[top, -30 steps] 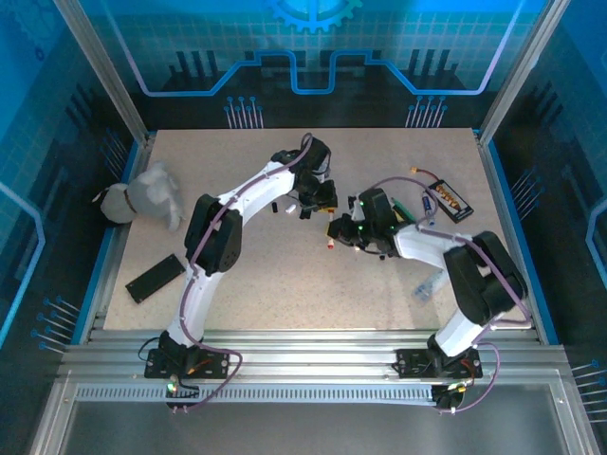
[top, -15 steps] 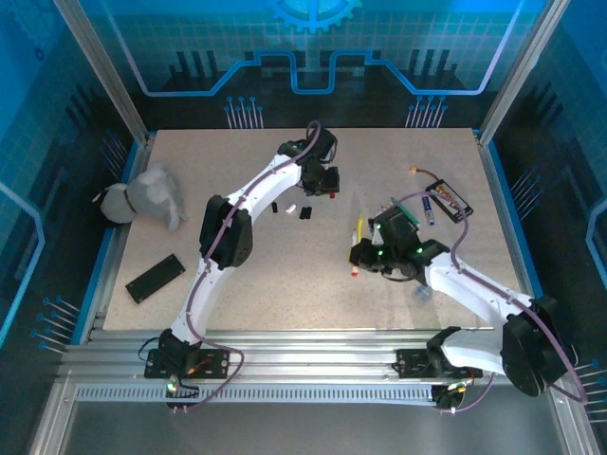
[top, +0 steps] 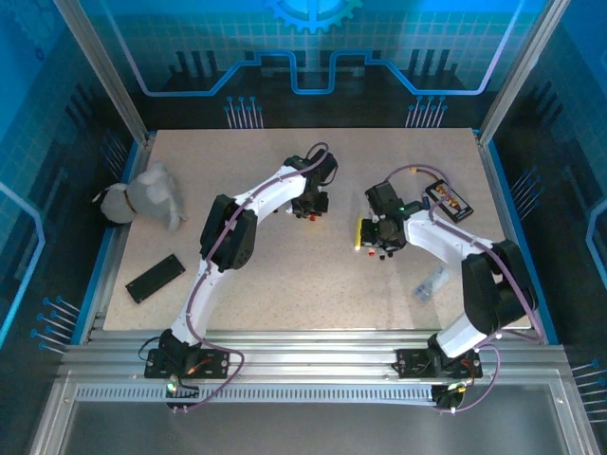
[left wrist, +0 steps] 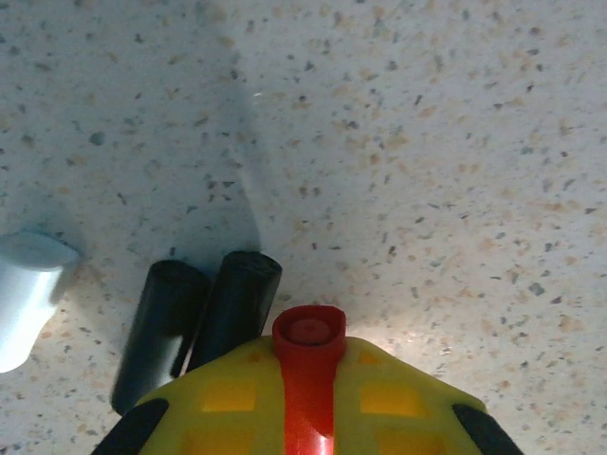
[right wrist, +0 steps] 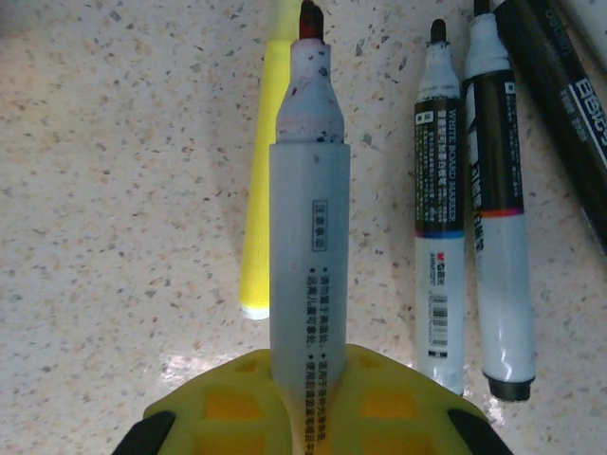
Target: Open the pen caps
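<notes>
My left gripper is shut on a red pen cap, held low over the table. Just left of it lie two black pen caps side by side, and a white cap lies farther left. My right gripper is shut on a white pen whose red tip is bare. A yellow pen lies behind it on the table. To the right lie two uncapped whiteboard pens and a black pen.
A grey and white soft toy lies at the left edge. A flat black slab sits front left. A black box with a cable is at the back right, and a small clear item lies in front of the right arm.
The grippers, close together a second ago, have drawn apart. The left one has come down beside the loose caps with the red cap. The right one has swung the white pen to the pens on the right.
</notes>
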Tool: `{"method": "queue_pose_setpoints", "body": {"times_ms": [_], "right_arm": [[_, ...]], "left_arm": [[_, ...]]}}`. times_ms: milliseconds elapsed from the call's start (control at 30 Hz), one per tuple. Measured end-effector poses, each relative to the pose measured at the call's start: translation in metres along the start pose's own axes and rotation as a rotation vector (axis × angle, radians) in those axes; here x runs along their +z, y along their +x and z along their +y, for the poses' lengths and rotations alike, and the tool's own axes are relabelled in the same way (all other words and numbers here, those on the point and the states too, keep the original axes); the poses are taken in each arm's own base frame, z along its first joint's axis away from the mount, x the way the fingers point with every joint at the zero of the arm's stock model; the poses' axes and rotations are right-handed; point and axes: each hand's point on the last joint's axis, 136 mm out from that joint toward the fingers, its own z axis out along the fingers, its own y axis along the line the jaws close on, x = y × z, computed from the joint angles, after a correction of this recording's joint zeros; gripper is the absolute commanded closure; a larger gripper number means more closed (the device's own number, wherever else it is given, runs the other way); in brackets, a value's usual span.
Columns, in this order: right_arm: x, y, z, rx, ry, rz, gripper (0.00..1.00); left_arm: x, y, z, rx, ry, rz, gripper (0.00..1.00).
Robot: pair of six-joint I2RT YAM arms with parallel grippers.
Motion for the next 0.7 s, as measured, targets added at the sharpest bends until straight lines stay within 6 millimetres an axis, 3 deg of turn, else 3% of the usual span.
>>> {"method": "queue_pose_setpoints", "body": {"times_ms": [300, 400, 700], "right_arm": [[0.027, 0.003, -0.012, -0.038, 0.097, 0.064, 1.0], [0.031, 0.004, -0.018, -0.041, 0.133, 0.074, 0.94], [0.04, 0.003, -0.031, -0.045, 0.218, 0.097, 0.8]], "left_arm": [[-0.003, -0.001, 0.004, 0.019, -0.018, -0.002, 0.7], [-0.009, -0.006, 0.001, 0.022, -0.011, -0.016, 0.65], [-0.01, -0.007, 0.002, 0.021, -0.016, -0.02, 0.64]]}}
